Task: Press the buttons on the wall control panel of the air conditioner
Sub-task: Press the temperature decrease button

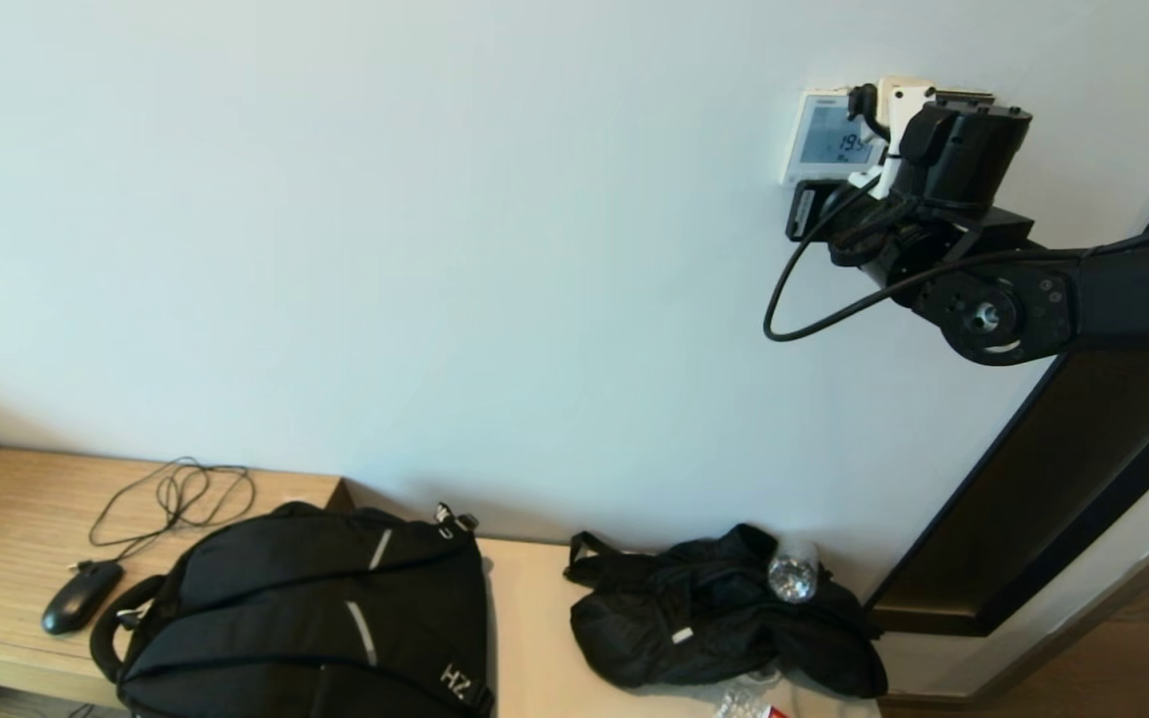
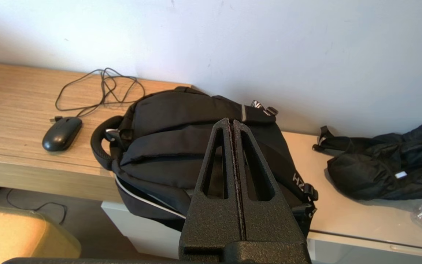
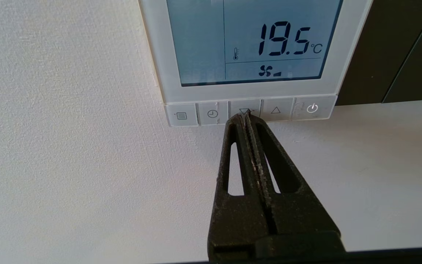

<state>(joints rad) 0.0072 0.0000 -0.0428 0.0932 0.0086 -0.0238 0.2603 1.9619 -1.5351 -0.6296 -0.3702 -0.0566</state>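
Black backpack point(image 2: 181, 146), its "HZ" lettering partly hidden behind the left gripper point(image 2: 232, 123), fingers pressed together above it. High on the wall, the control panel point(image 3: 249, 55) reads "19.5 °C"; the right gripper point(image 3: 245, 116), fingers together, covers the down-arrow button point(image 3: 244, 109).

White panel point(image 3: 249, 91), pale-blue screen point(image 3: 211, 40) (dark digits); black tool point(image 3: 245, 116).

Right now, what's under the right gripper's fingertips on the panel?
The right gripper, fingers shut, sits on the down-arrow button of the control panel. The fingertips cover the button's lower part; actual contact can't be confirmed.
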